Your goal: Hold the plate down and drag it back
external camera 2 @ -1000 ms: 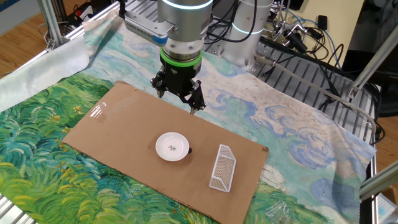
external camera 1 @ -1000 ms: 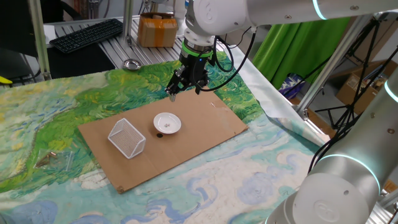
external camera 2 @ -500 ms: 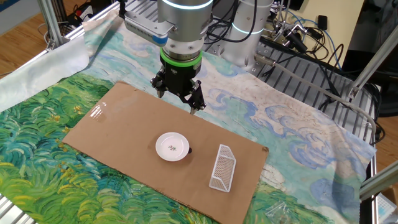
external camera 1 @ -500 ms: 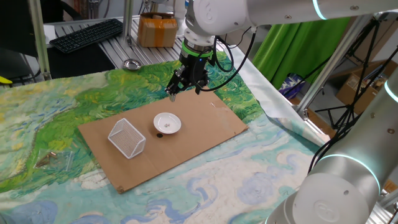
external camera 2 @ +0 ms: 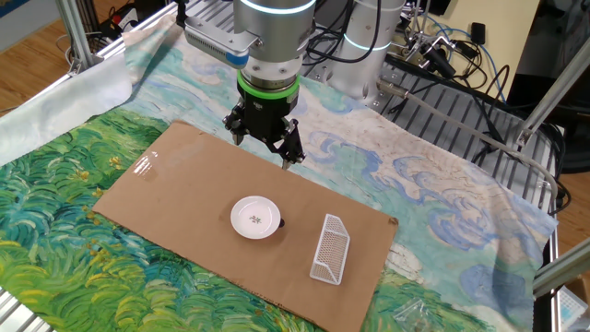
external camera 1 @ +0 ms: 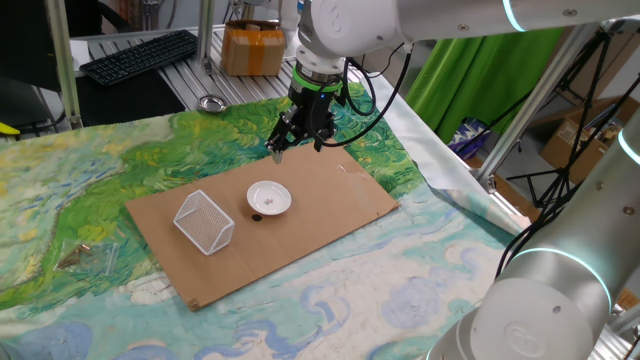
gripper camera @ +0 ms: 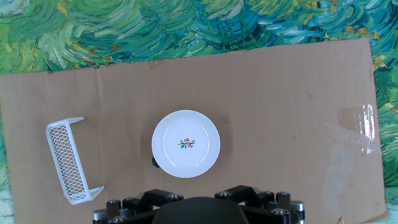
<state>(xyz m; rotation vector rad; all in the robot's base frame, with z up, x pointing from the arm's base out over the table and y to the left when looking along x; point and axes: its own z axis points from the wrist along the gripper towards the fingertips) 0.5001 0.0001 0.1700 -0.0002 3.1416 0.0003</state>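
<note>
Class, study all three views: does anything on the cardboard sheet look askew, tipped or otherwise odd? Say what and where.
The white wire-mesh basket lies tipped on its side beside the plate, not standing upright. A small dark object peeks out from under the plate's rim; what it is cannot be told. A patch of clear tape shines on the cardboard sheet.

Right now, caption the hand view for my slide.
Looking straight down: white plate centred on the cardboard sheet, wire-mesh basket lying at its left.

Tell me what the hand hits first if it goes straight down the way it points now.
Probably the plate; the hand hangs above, and depth is unclear.
</note>
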